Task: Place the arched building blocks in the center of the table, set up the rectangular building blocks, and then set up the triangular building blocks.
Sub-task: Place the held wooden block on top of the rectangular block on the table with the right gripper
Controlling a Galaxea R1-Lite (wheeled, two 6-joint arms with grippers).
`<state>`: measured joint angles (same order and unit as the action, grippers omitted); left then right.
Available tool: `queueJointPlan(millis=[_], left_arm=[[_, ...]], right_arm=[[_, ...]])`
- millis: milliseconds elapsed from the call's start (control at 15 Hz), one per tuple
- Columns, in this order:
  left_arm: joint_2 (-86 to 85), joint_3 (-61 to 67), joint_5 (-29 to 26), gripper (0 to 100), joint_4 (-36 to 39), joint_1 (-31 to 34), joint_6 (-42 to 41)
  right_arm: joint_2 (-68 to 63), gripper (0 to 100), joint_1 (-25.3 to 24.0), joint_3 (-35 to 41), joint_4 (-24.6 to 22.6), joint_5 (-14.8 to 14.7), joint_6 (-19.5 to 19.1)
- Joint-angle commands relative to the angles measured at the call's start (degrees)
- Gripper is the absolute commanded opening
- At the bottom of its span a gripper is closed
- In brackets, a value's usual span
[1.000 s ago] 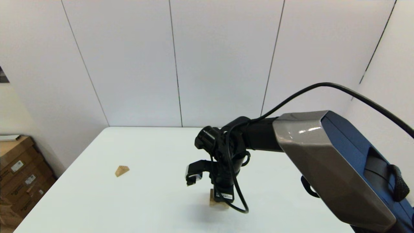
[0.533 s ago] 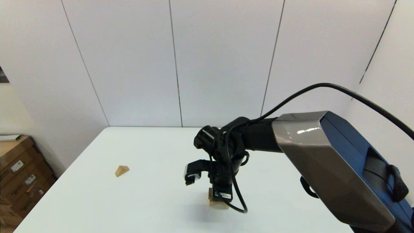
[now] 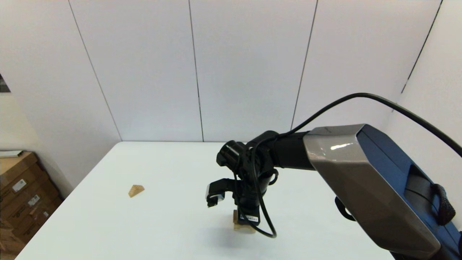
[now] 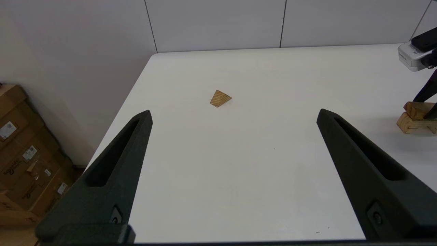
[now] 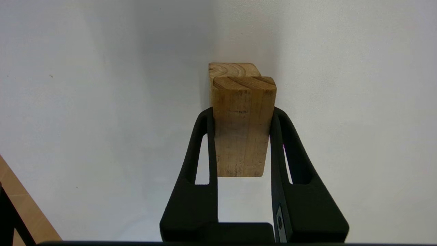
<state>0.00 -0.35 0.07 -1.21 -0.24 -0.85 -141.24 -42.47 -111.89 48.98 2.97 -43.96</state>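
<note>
On the white table (image 3: 162,173), our right gripper (image 5: 243,112) clamps the solid block (image 5: 241,136) directly over the arched block (image 5: 230,69). Long axes look aligned. Our left gripper (image 4: 234,116) hangs wide open, empty, facing the triangle (image 4: 220,98).

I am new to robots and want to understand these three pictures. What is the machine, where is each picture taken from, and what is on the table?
It is a two-armed robot at a white table. One picture comes from its head, the others from each wrist.

The right gripper has its black fingers shut on a plain light-brown wooden oblong block, held over a light-brown wooden arched block standing on the table.

The left gripper waits open, apart from everything. A small light-brown wooden triangular block lies alone nearer the left side.
</note>
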Motion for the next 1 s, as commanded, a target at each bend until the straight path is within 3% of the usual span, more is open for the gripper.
queueJointPlan(millis=[67,1000], left_arm=[[0.09,0.0,0.01,100,-0.02,-0.02,-0.03],[0.09,0.0,0.01,100,-0.02,-0.02,-0.03]], right_arm=[[0.09,0,0.02,0.0,0.41,0.01,-0.34],[0.26,0,0.37,0.0,0.85,0.01,-1.48]])
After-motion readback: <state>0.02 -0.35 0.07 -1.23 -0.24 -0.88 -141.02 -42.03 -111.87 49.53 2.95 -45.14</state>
